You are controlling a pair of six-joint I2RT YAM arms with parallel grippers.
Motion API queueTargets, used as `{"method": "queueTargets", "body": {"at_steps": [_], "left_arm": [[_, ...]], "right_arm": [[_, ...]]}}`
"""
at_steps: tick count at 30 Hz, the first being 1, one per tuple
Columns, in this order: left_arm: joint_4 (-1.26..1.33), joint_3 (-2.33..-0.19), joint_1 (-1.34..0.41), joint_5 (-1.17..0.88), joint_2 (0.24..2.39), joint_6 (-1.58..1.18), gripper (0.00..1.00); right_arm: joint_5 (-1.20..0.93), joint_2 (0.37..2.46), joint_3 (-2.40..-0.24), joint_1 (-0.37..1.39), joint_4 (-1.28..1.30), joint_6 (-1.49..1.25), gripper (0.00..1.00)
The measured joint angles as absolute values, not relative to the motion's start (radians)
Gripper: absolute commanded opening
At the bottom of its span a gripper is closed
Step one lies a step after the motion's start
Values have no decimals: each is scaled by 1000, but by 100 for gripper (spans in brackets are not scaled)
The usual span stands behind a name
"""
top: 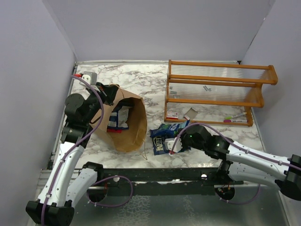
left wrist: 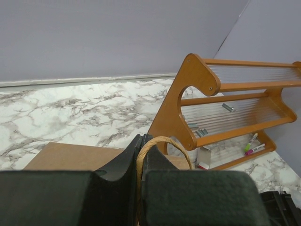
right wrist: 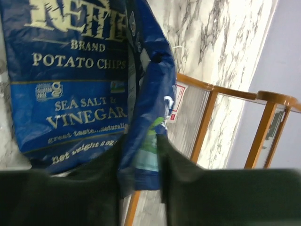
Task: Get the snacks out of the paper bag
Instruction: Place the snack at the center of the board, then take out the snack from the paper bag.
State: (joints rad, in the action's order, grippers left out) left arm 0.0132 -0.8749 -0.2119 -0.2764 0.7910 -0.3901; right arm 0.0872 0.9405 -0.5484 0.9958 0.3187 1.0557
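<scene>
While in right pincer (right wrist: 139,157), blue packet (right wrist: 149,87).

I see a brown paper bag (top: 134,127) that looks dull and a bit creased, with a handle (left wrist: 162,138) of twisted paper, and a blue snack packet (right wrist: 70,80) of shiny, crinkly foil. The bench (top: 141,77) looks like smooth white stone with grey veins, and the rack (top: 214,78) is smooth, shiny orange-brown wood with clear ribbed plastic shelves. My left fingers (left wrist: 197,195) are dull black and look soft and a little rough, like foam.
</scene>
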Motion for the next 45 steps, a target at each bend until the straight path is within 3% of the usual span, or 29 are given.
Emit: {"method": "queueTargets", "body": {"at_steps": [2,4,12,19,32,39,45], "left_arm": [[14,-875,-212,-277,787,-392,0],[15,-873,-212,-277,782,-394,0],[15,-857,-212,-277,776,-411,0],[12,-854,-212,-277,774,-424,0],[-21,-854,-212,-281,768,-427,0],[-34,-862,-212,-308,781,-414,0],[-31,-884,-212,-337,781,-411,0]], "right_arm": [[87,894,-539,996,373,1061,58],[85,833,-522,996,423,1064,64],[-19,697,-542,996,627,1011,70],[-202,695,-651,996,619,888,71],[-428,964,-720,1027,64,490,71],[-282,1299,-815,1174,-149,529,77],[-105,1543,-906,1188,-377,602,81]]}}
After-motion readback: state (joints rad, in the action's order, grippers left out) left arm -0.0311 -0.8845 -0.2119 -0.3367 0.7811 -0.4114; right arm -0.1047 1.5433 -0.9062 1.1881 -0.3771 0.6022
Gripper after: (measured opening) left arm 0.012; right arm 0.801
